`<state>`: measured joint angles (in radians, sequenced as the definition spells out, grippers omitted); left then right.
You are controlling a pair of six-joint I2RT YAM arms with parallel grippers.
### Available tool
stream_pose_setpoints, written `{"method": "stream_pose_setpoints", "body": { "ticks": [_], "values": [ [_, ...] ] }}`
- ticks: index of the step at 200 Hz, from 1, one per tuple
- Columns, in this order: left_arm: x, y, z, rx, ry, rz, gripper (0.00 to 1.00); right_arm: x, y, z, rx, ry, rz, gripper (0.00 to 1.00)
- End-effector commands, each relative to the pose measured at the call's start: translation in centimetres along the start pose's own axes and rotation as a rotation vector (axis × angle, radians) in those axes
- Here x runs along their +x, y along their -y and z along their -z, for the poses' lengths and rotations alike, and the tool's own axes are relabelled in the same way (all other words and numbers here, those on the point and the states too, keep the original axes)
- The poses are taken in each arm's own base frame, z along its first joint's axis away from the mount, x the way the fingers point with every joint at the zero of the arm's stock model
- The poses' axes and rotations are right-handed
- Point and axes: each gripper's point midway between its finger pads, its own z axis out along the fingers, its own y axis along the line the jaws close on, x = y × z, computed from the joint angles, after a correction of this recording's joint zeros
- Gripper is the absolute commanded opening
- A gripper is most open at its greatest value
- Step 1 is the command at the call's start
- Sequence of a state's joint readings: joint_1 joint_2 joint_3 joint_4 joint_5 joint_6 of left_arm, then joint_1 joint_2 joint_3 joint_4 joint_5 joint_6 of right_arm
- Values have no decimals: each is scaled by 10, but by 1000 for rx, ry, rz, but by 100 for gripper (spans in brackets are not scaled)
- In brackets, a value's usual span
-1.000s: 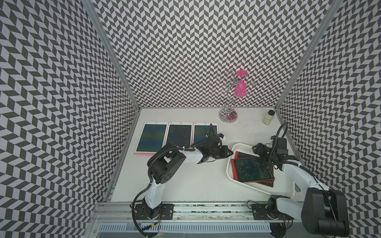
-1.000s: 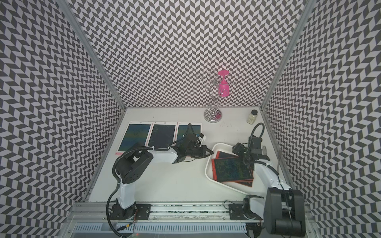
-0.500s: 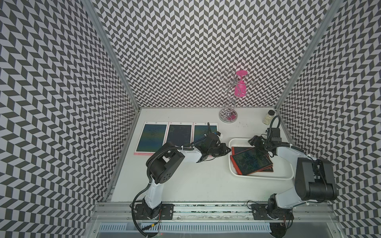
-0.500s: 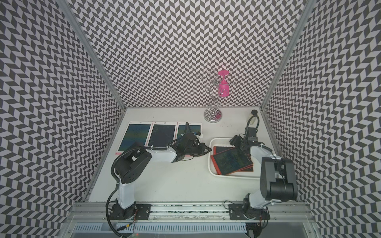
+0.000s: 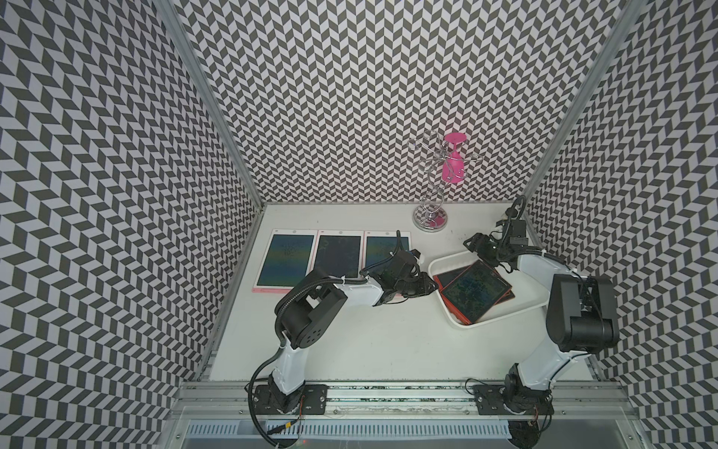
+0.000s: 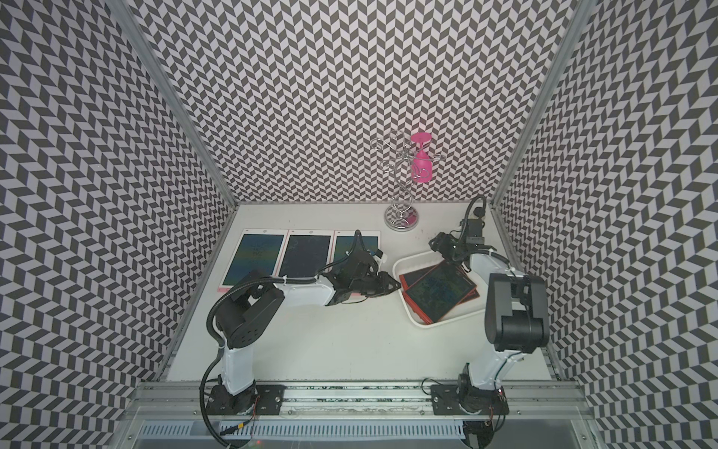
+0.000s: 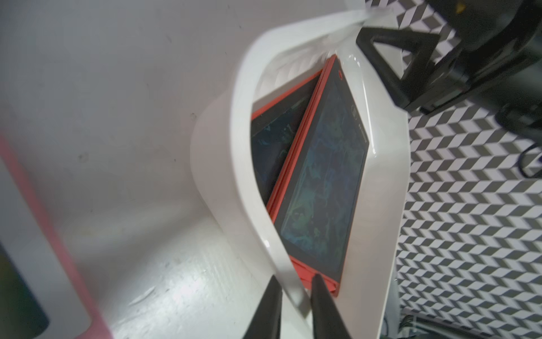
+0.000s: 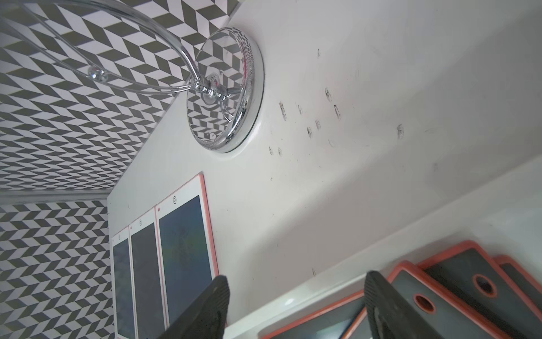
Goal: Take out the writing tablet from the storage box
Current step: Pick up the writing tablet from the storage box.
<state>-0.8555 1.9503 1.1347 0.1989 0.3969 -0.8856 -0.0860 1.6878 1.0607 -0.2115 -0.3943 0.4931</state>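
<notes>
The storage box point(image 7: 243, 141) rim is straddled by the left gripper point(image 7: 294, 280), clamping unclear; the right gripper point(image 8: 296, 280) is spread; unheld, the box could be dragged.

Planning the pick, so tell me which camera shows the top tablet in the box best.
Both top views: the top tablet shows whole, skewed in the box. Left wrist shows it closer but slanted; right wrist only a corner.

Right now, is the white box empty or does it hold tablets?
Not empty: red-framed tablets lie stacked askew inside the box.
</notes>
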Motion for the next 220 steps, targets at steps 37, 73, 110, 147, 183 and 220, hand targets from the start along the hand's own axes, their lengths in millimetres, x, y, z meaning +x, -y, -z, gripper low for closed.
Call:
{"method": "stream_pose_setpoints", "body": {
  "ticks": [37, 73, 110, 147, 183, 220],
  "values": [
    [-19, -30, 32, -299, 61, -158, 26, 3, -11, 52, -2, 78, 82, 75],
    [-62, -6, 56, -343, 210, -304, 36, 6, -8, 71, 14, 109, 88, 76],
    [-92, 18, 51, -304, 262, -427, 42, 20, 5, 73, 37, 84, 85, 76],
    [-108, 21, 22, -256, 229, -537, 47, 34, 15, 73, 19, 67, 70, 76],
    [-116, 13, -7, -245, 191, -611, 48, 40, 25, 78, 18, 58, 51, 76],
    [-126, 0, -25, -266, 187, -616, 47, 52, 40, 83, 61, 43, 17, 78]
  ]
}}
